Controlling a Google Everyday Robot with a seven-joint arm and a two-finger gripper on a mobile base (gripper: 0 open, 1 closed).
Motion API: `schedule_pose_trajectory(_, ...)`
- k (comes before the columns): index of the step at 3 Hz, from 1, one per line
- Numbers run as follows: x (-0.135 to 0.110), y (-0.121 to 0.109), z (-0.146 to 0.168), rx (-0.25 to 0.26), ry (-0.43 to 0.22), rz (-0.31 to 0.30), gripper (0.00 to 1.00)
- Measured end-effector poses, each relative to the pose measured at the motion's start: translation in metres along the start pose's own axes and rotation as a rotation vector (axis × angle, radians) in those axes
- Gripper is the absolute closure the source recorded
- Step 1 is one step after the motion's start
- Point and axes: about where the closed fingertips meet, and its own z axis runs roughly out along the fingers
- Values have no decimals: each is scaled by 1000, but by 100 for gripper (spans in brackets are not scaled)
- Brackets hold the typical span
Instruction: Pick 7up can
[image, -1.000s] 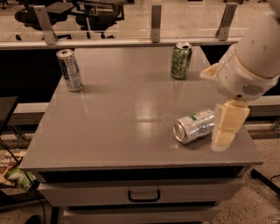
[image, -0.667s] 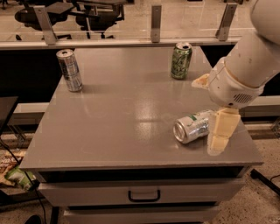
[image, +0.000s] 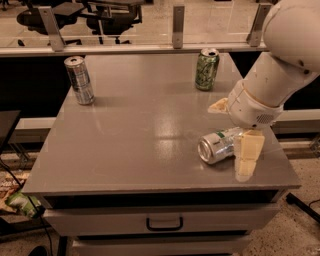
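The 7up can (image: 216, 146), shiny silver with a green patch, lies on its side near the front right of the grey table (image: 135, 145), one end facing front left. My gripper (image: 233, 131) hangs over the can's right end, open. One cream finger (image: 248, 154) stands just in front of and to the right of the can. The other finger (image: 219, 106) shows behind it. The can's far end is hidden behind the front finger. The can rests on the table, not gripped.
An all-green patterned can (image: 206, 69) stands upright at the back right. A taller slim silver-and-dark can (image: 79, 80) stands at the back left. A drawer handle (image: 164, 223) is below the front edge. Office chairs stand behind a rail.
My arm and gripper have shifted down and a little left, closing in on the lying can's right end. The cans have not moved.
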Motion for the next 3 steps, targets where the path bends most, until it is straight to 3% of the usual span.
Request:
schedule_pose_trajectory(1, 0, -5, 4, -28, 2, -55, 23)
schedule_pose_trajectory(3, -6, -10, -3, -39, -1, -93, 69)
